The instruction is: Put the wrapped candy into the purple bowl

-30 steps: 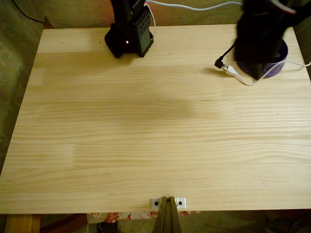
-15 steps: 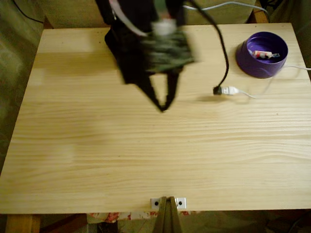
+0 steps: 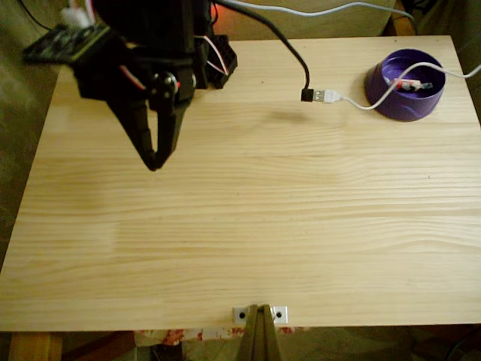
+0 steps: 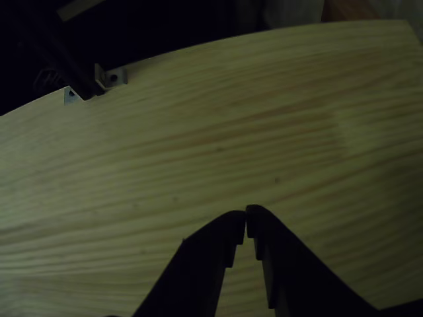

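Note:
The purple bowl [image 3: 397, 107] stands at the table's far right in the fixed view. Inside it lies the wrapped candy [image 3: 414, 86], whitish with red marks, and a white cable partly crosses it. My gripper [image 3: 155, 161] hangs over the left part of the table, far from the bowl, pointing down with its dark fingers meeting at the tips. In the other view the gripper [image 4: 246, 218] is shut with nothing between its fingers, above bare wood.
A USB plug [image 3: 323, 96] joins a black lead and a white cable that drapes over the bowl. The arm's black base [image 3: 218, 64] sits at the back edge. A metal bracket [image 3: 259, 313] marks the front edge, also seen as bracket [image 4: 109, 78].
The arm has swung from over the bowl at the right to the table's left side. The candy stays in the bowl. The cable and plug shifted, the cable now lying across the bowl and the plug left of it.

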Motion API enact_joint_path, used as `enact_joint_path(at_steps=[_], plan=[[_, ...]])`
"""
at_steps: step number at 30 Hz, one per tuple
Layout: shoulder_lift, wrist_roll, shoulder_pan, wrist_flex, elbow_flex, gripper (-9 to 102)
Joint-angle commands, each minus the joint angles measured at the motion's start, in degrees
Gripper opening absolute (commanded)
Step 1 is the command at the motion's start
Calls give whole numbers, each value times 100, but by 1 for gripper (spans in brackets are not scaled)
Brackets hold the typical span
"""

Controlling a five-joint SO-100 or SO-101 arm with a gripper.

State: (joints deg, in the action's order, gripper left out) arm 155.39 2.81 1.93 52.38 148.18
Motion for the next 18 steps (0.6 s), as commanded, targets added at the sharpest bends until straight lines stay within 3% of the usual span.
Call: enact_joint_path(at_steps=[1, 11, 18], plan=[[958, -9, 220, -97, 404, -3], [2540, -272, 510, 97, 1767, -3], [2540, -202, 598, -9, 2268, -2]])
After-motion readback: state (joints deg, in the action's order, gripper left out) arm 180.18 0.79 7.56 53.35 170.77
